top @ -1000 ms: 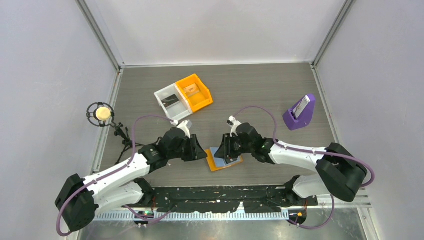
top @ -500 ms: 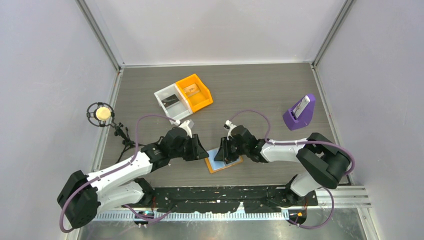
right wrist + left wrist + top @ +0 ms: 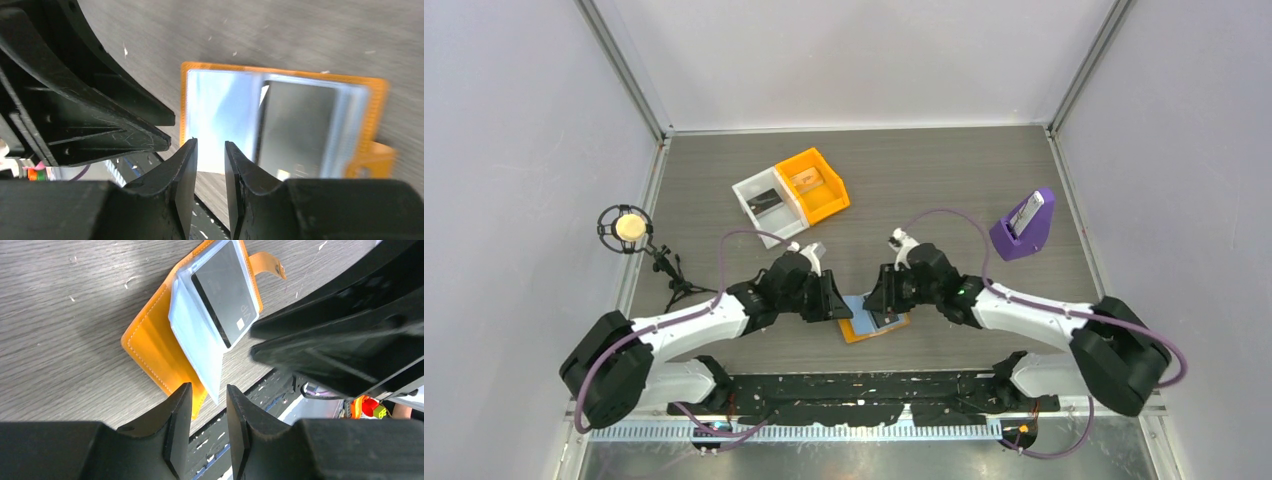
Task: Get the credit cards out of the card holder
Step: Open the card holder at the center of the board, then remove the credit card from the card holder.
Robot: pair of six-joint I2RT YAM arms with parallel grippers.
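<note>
— What is shifting?
— The left arm (image 3: 694, 325) is stretching further toward 3 o'clock than half a second ago, and the right arm (image 3: 1034, 310) is swinging its elbow back out.
— And the holder (image 3: 856, 330)?
— It is lying open at the table's (image 3: 924, 190) 6 o'clock, with the left gripper (image 3: 837, 303) at its 9 and the right gripper (image 3: 876, 300) over its 12. A dark card (image 3: 222, 290) is sitting in a sleeve.
— Jaws?
— Both are showing a narrow gap, pinching nothing.
</note>
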